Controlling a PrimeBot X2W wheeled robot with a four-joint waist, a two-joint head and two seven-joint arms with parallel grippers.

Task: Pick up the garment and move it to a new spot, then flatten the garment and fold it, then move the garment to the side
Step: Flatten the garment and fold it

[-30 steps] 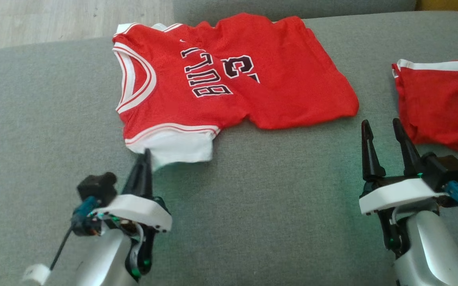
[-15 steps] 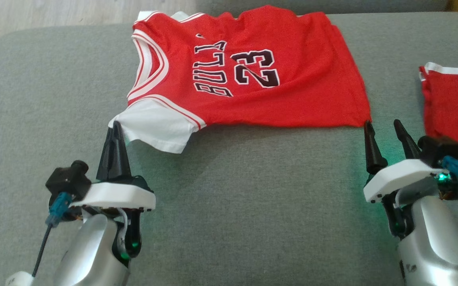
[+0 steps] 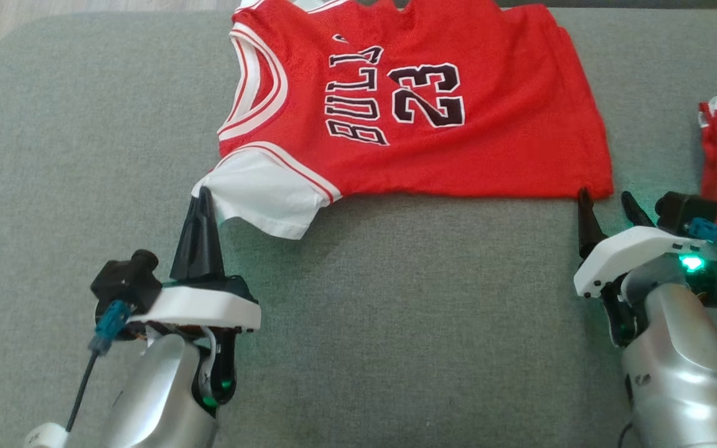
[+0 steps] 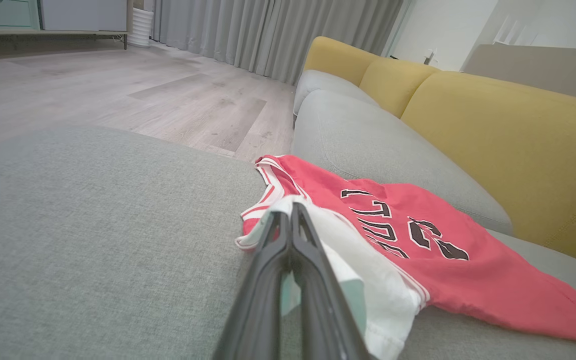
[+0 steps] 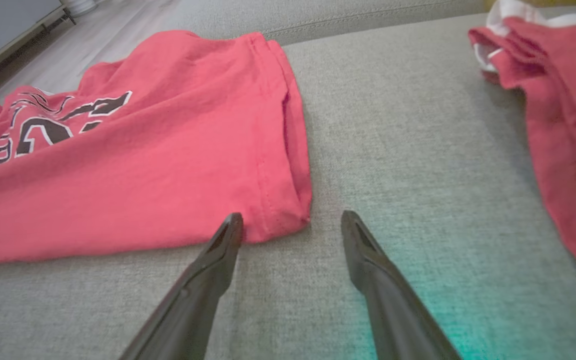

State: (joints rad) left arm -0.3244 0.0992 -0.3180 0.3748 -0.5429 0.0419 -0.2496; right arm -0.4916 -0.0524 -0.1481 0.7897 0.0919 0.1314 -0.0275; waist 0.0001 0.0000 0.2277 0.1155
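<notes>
Red jersey flat on the sofa; my left gripper pinches its sleeve edge, my right gripper stands spread beside its hem corner; open sofa on its near side.

A grey sofa seat with yellow back cushions stands on pale wood flooring, grey curtains behind.

Soft, even daylight (wrist views slightly blurred), faint shadows.
</notes>
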